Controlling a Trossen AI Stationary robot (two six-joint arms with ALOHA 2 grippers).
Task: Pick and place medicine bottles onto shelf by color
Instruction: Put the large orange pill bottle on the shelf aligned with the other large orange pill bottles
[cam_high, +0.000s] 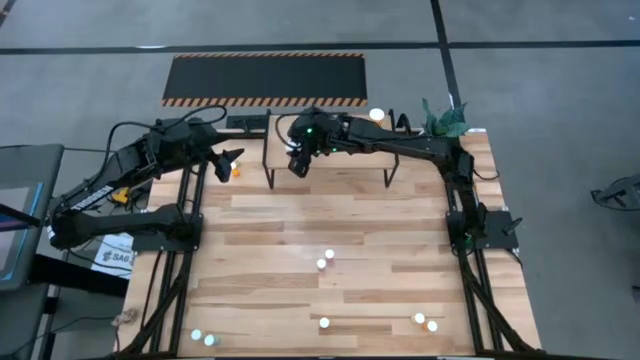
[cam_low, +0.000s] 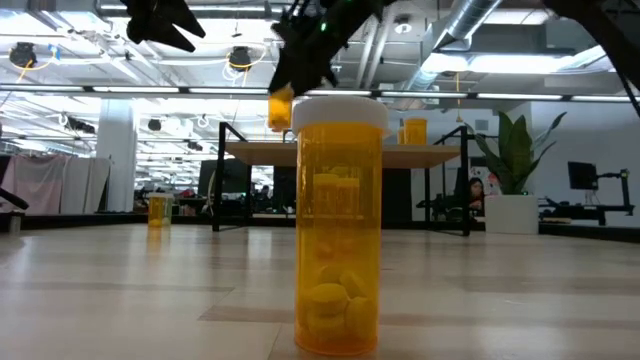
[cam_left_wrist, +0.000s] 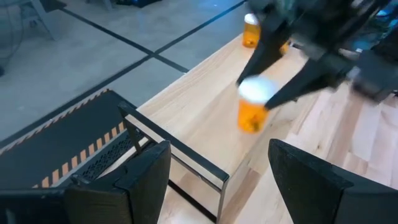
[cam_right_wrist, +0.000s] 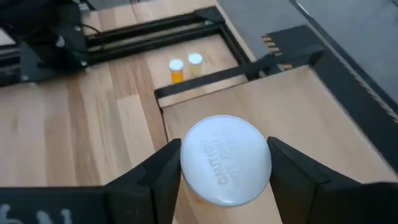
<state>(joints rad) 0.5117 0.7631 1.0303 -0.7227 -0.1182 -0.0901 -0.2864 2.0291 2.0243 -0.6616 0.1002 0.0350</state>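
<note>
R gripper (cam_right_wrist: 225, 171) is pinching an orange bottle (cam_left_wrist: 252, 107) just under its white cap (cam_right_wrist: 225, 160), fingers (cam_right_wrist: 163, 174) flanking the cap on both sides; it's hanging over the shelf (cam_high: 350, 150), near the shelf's left end, bottle upright, base close to the top, can't tell if touching; another orange bottle (cam_high: 377, 115) is already standing toward the shelf's right back edge.

L gripper (cam_high: 228, 160) is waiting just off the shelf's left end, fingers spread, holding nothing; two bottles (cam_right_wrist: 185, 66) are sitting on the table beside that end.

More bottles (cam_high: 325, 260) are scattered on the table (cam_high: 270, 250) well in front of the shelf; one w/ pills inside (cam_low: 340, 225) is standing closest to the low cam.

Handling, imo: light, rigid plastic, smooth so slippery; tall+narrow so tippy; best grip is on the body just below the cap rim, cap lip acting as a stop; release only w/ base flat on shelf.
</note>
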